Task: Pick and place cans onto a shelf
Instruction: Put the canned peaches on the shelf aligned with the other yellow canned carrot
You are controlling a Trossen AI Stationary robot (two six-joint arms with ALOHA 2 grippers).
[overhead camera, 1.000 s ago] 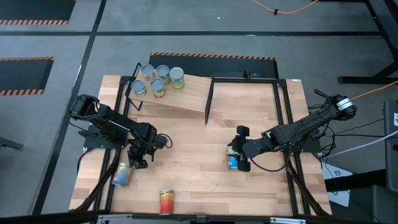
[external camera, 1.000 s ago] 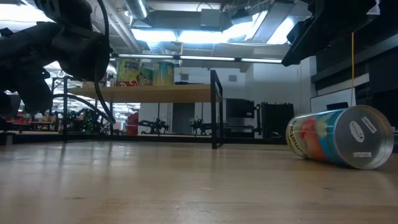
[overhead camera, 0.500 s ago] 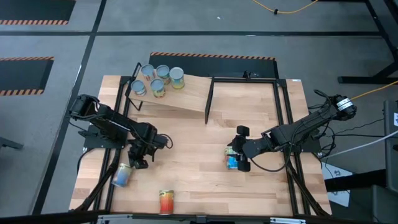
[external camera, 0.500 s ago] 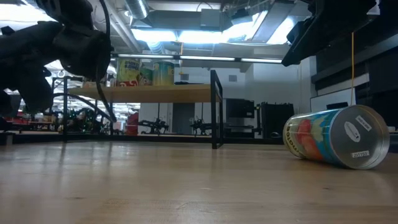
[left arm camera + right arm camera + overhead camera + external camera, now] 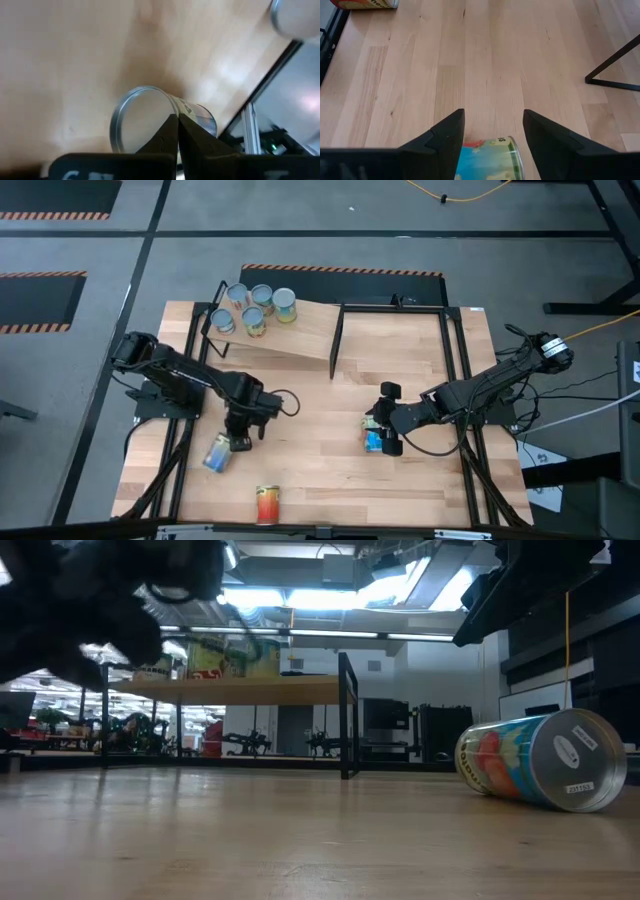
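Left pincer, clenched, holds a toppled can by the rim; right pincer grasps a blue can mid-worktop.

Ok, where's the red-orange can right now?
High view: the red-orange can lies at the table's front edge, left of centre, just past the blue can under the left gripper.

Bench mid strip between the two hands is bare wood, free to pass. Shelf right part open; its left end is crowded w/ five cans. Black open-frame leg at shelf's right edge leaves that side open. Lying cans near front: one front-left, another at front edge.
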